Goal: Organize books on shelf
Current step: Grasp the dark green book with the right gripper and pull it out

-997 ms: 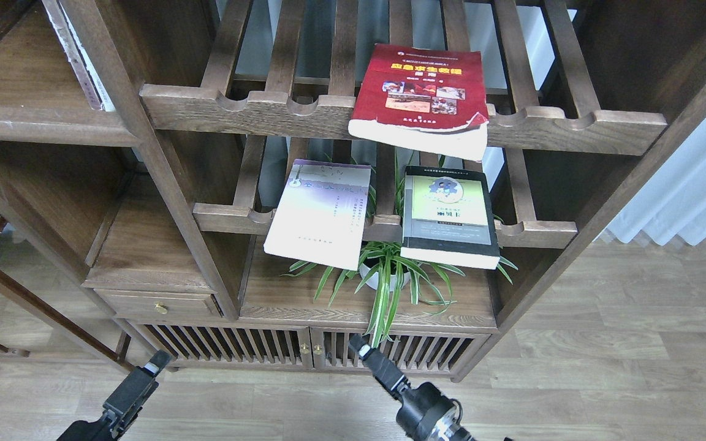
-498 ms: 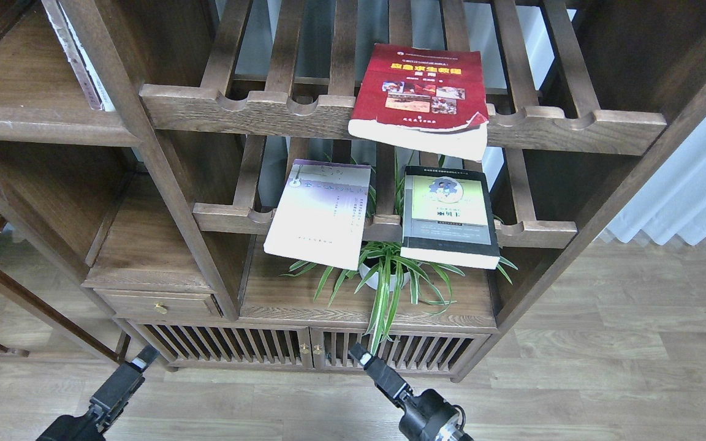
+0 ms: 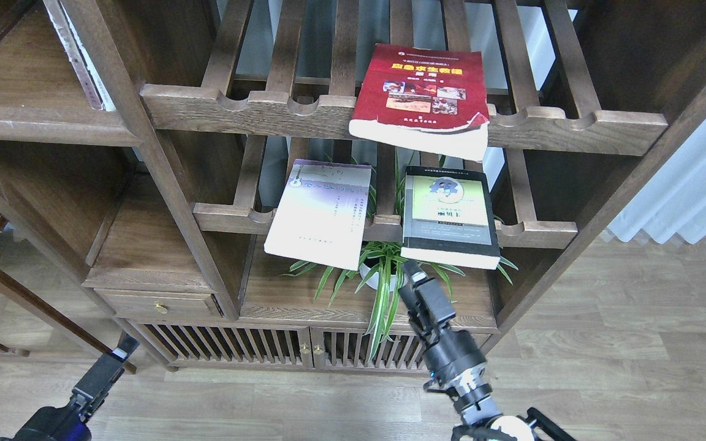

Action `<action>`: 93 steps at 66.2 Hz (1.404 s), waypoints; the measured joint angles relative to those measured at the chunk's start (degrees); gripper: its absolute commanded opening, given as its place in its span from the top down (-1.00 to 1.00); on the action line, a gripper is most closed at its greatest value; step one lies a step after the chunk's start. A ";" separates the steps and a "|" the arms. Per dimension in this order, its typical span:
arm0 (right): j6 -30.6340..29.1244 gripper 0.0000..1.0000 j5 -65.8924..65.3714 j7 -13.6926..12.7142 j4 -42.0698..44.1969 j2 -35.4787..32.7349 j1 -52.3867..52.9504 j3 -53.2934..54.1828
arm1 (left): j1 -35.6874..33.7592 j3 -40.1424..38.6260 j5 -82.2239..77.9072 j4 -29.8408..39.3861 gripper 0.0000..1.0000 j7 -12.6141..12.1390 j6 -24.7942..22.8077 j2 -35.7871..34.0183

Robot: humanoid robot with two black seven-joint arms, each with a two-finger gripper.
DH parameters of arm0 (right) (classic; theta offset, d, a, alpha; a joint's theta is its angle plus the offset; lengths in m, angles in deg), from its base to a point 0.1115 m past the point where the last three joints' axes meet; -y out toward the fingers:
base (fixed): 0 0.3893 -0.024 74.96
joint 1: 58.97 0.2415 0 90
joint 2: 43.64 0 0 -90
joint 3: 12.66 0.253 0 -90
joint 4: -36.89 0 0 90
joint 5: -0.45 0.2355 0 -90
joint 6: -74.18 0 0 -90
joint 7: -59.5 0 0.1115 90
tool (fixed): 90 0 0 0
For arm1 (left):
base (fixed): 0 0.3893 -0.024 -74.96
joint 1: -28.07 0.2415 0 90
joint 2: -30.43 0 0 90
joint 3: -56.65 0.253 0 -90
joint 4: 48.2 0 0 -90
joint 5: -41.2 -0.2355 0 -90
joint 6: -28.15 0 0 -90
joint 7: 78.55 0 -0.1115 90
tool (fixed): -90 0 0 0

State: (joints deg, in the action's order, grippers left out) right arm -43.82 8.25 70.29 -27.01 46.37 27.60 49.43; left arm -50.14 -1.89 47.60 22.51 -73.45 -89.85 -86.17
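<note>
Low at the left, the left gripper (image 3: 121, 351) is seen side-on; whether its fingers are parted cannot be told. The white-lavender book (image 3: 319, 214) and black-grey book (image 3: 449, 216) overhang the lower slatted rack (image 3: 230, 215); the red book (image 3: 421, 98) overhangs the upper one. The right gripper (image 3: 413, 278), fingers equally unreadable, is raised just beneath the black-grey book, which could be tipped off by an upward nudge.

Dark brown bookcase (image 3: 169, 177) everywhere. On its racks: a red book (image 3: 419, 92) with yellow title and photos, a white-to-lavender book (image 3: 319, 214), a black-grey book (image 3: 449, 217) with a yellow-green panel. Below them, a green-striped plant (image 3: 390, 278) in a white pot.
</note>
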 measured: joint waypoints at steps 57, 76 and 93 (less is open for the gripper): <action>0.01 0.76 0.75 6.60 0.63 -0.01 2.58 1.30 | -4.44 -0.09 0.17 -6.34 -1.00 0.69 0.00 -0.53; 0.01 0.90 1.07 6.54 0.23 0.00 1.12 0.95 | -5.59 -0.09 0.27 -7.30 -1.00 0.70 0.00 -0.63; 0.00 0.90 0.91 6.10 -6.18 -0.01 -7.49 0.21 | -6.16 0.23 0.22 -9.42 -1.00 0.59 0.00 -0.64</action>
State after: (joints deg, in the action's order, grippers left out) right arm -43.83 9.16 76.39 -33.19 46.36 20.11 49.63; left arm -56.30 -1.66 47.82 13.09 -72.85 -89.85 -86.81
